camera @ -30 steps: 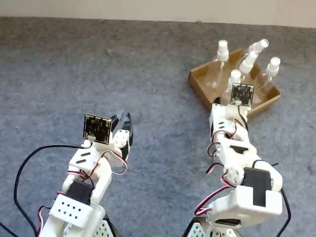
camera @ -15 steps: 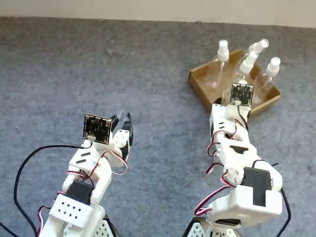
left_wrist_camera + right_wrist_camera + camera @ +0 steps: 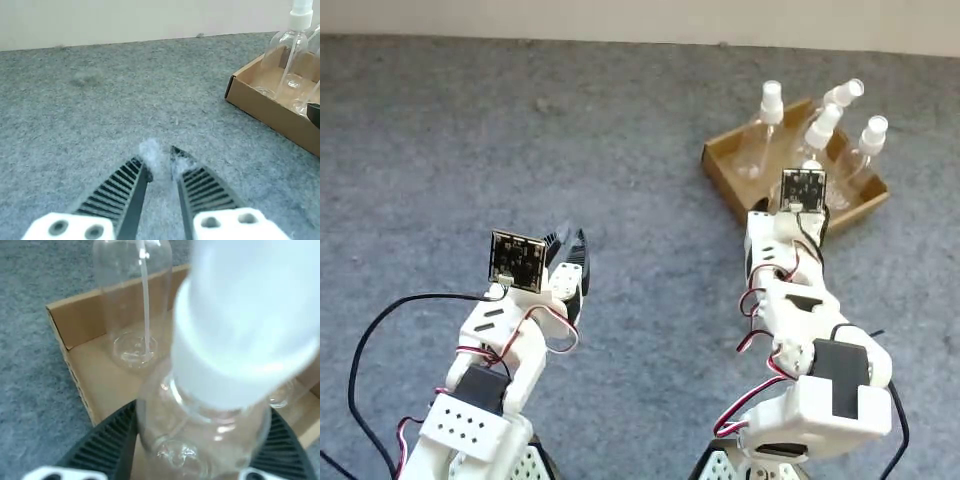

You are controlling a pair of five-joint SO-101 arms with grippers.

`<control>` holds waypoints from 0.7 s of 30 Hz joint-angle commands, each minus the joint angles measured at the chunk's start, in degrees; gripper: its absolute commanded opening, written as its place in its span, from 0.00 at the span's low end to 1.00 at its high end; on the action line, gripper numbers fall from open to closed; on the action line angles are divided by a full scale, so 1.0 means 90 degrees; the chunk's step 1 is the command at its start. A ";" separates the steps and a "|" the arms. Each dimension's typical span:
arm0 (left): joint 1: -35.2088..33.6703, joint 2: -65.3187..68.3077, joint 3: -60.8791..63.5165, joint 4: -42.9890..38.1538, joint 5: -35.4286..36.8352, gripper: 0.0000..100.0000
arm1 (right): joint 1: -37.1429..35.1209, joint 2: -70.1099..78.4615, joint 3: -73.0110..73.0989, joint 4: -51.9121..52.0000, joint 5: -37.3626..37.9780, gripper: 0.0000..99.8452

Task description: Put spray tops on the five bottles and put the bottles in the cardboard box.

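Grey carpeted surface [image 3: 520,130]: right end effector [image 3: 197,455] releases a spray-topped bottle [image 3: 200,430] just inside the cardboard box [image 3: 722,180]; left end effector [image 3: 159,160] narrowly parted, idle; advisable to withdraw straight, clear of neighbouring bottles [image 3: 757,148].

Cardboard box [image 3: 718,178] far right holds bottles [image 3: 767,125], one bottle [image 3: 210,405] between the right hand's open fingers; left hand [image 3: 159,157] lies well left
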 commanded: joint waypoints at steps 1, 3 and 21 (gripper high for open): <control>-0.0015 -0.0112 -0.0044 -0.0137 -0.0049 0.02 | -0.0054 -0.0103 -0.0239 -0.0034 0.0127 0.36; -0.0015 -0.0112 -0.0044 -0.0137 -0.0059 0.02 | -0.0044 -0.0103 -0.0230 -0.0034 0.0352 0.36; -0.0015 -0.0112 -0.0044 -0.0137 -0.0059 0.02 | -0.0015 -0.0112 -0.0200 -0.0034 0.0615 0.38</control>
